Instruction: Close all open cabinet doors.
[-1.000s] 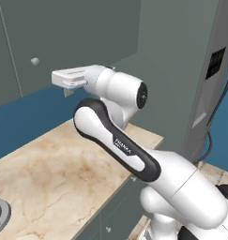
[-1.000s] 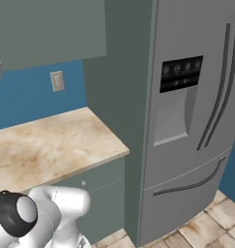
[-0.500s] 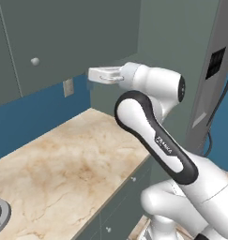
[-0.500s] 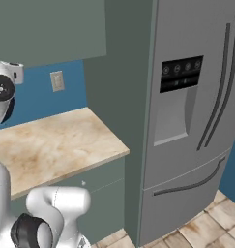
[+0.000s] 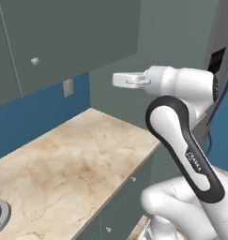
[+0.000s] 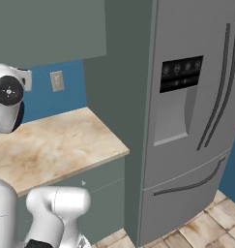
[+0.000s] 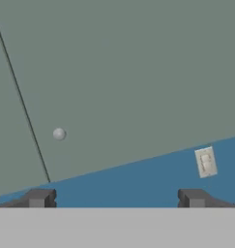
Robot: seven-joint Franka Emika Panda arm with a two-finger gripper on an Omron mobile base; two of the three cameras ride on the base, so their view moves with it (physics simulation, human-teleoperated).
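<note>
Change: swung from 9 o'clock toward 12 o'clock in the left base view over the last second; carried clear of the door face, out over the counter (image 5: 82, 164)
Gripper (image 5: 116, 79): fingers spread wide, tips at opposite sides of the hand view; nothing held
Cabinet door (image 5: 68, 37): at 11 o'clock above the counter; knob (image 5: 35, 61) near its lower left corner; appears flush with its neighbour along a thin seam
Outlet (image 7: 205, 162): on blue wall, 4 o'clock in hand view
Meaning: likely shut already; probably withdrawing

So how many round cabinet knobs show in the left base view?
3: one on the upper cabinet door, its knob near the lower left corner, and two on the drawer fronts. More may be out of frame.
</note>
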